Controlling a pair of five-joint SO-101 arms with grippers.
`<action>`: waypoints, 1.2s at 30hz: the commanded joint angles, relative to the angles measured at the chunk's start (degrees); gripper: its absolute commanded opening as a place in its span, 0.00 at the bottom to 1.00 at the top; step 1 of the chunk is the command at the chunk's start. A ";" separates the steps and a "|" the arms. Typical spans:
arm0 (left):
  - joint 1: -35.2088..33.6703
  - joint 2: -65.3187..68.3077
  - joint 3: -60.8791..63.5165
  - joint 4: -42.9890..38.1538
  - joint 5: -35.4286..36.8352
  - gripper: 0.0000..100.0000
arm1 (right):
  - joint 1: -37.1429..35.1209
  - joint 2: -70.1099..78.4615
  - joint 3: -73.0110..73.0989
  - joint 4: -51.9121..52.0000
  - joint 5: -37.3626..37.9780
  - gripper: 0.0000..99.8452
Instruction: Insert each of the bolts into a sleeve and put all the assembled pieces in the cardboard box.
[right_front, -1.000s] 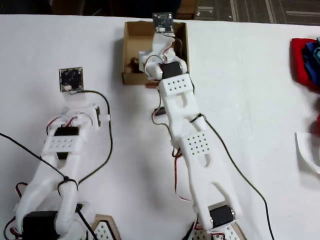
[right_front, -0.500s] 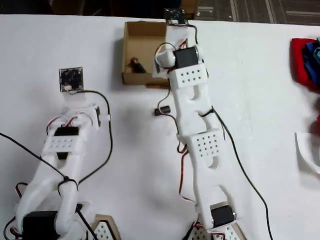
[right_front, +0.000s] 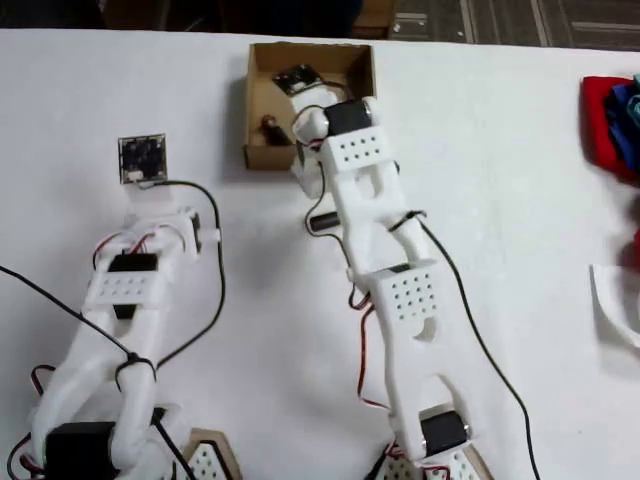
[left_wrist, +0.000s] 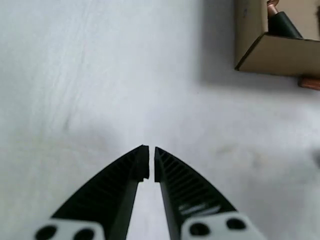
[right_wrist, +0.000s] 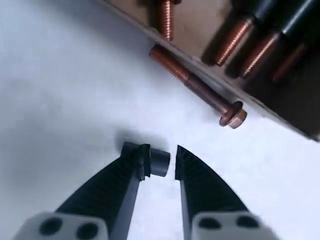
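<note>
The right jaws stood parted, with the left finger over the black sleeve (right_wrist: 160, 162) on the bench (right_front: 500, 200) without pinching it. The left jaws were closed on nothing, some way off from the cardboard box (right_front: 262, 155). The sleeve lay near the box wall that faces the arms. A loose copper bolt (right_wrist: 192, 84) lay along the outside of that wall, and several assembled pieces (right_wrist: 260, 30) lay inside the box. The sleeve looked short, stiff and light. As a smooth cylinder it seemed likely to roll or squirt out of a glancing pinch, so a hold across its middle, square to its axis, seemed best. The bolt looked rigid and heavier. Its threaded shank should resist slipping, and taking it near the head would leave the tip free for insertion.
</note>
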 joint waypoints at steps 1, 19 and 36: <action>0.79 -0.26 -0.48 -0.53 -0.97 0.05 | 2.77 -4.62 0.53 0.40 0.97 0.08; -4.57 21.10 -29.23 20.22 -11.43 0.11 | 3.38 -6.81 9.23 2.07 14.86 0.15; -15.38 31.21 -33.36 21.54 1.14 0.11 | -0.13 -8.31 8.70 1.98 17.41 0.16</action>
